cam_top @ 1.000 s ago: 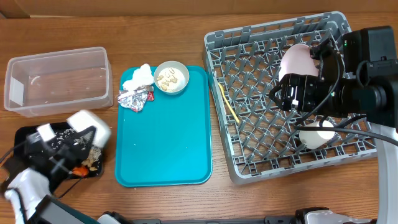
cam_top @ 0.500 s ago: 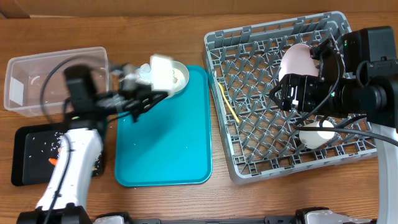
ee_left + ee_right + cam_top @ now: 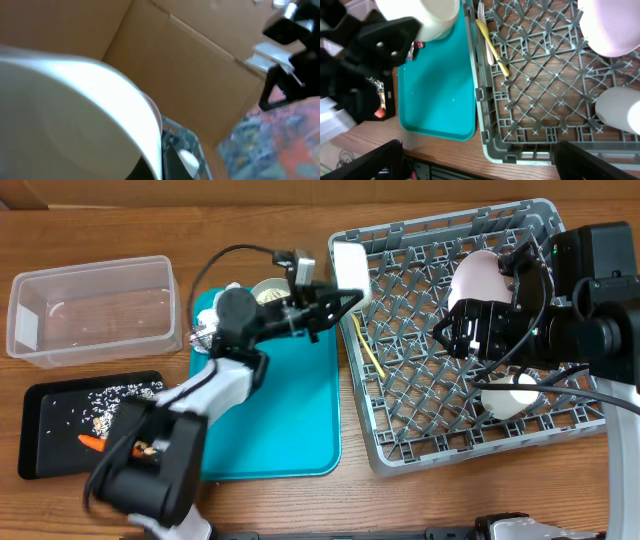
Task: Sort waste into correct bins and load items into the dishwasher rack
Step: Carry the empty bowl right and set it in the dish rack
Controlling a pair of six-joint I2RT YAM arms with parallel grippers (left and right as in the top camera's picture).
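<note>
At the rack's [image 3: 420, 380] left edge the left gripper [image 3: 338, 292] pinches the rim of the bowl [image 3: 350, 258], which looks light, hard and slippery; the right gripper [image 3: 468, 338] gapes open.

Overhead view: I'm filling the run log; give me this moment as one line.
left gripper: shut on bowl | bowl: at dishwasher rack left edge | right gripper: open, over rack

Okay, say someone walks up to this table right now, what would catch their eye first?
First, the left gripper, reaching across the teal tray and holding a pale bowl at the left edge of the grey rack. Next, the right gripper hangs open over that rack beside a pink plate. Front left, a small orange carrot lies among crumbs in the black tray.
</note>
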